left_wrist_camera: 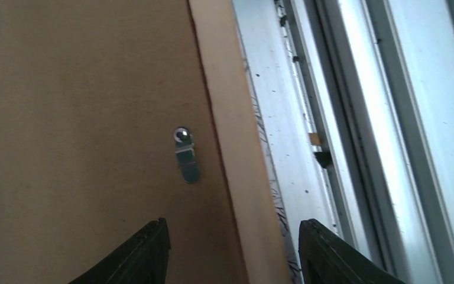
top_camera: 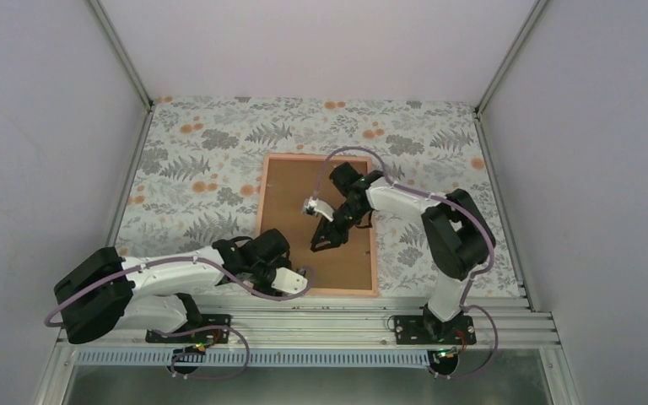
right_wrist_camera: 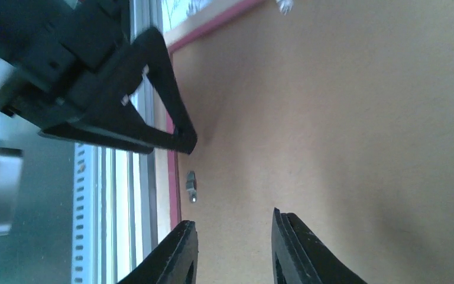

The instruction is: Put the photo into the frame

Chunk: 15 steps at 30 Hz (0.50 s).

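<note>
The frame (top_camera: 261,198) lies face down on the floral table with the plain brown backing board (top_camera: 295,202) filling it. The photo is not visible in any view. My left gripper (top_camera: 304,274) is open and empty at the frame's near edge; in the left wrist view (left_wrist_camera: 233,248) its jaws straddle the frame's rail (left_wrist_camera: 236,148) beside a small metal turn clip (left_wrist_camera: 186,157). My right gripper (top_camera: 322,243) is open and empty just above the board's middle (right_wrist_camera: 233,248). Its wrist view shows the board (right_wrist_camera: 331,118), the clip (right_wrist_camera: 191,186) and the left gripper's fingers (right_wrist_camera: 153,100).
The aluminium mounting rails (top_camera: 321,316) run along the table's near edge, right beside the frame's near rail (left_wrist_camera: 354,118). White walls with metal corner posts (top_camera: 122,51) enclose the floral tablecloth (top_camera: 194,169) on three sides.
</note>
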Tool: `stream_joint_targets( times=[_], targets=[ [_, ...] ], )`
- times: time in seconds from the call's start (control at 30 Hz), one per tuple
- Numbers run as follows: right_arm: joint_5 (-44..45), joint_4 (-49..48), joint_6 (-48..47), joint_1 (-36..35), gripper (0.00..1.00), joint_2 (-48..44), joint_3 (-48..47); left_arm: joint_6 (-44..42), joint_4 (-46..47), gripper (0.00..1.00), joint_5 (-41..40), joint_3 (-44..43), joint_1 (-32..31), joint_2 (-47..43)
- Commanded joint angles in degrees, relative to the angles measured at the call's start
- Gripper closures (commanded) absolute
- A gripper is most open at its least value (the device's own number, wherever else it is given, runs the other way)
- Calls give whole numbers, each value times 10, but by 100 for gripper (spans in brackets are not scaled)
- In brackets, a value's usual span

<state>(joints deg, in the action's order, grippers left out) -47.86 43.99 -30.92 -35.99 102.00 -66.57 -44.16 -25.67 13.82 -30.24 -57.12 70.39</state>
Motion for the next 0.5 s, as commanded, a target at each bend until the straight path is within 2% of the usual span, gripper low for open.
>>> stream_joint_targets(
  times=[0.0,0.27,0.47],
  targets=[
    [-10,19,-24,-29,70,35,18,17,50,44,-26,-4,-4,8],
    [102,8,-23,-53,75,86,35,17,76,44,-34,-8,-12,40],
    [150,-17,-7,-53,78,118,26,20,104,45,-60,-5,-15,65]
  ],
)
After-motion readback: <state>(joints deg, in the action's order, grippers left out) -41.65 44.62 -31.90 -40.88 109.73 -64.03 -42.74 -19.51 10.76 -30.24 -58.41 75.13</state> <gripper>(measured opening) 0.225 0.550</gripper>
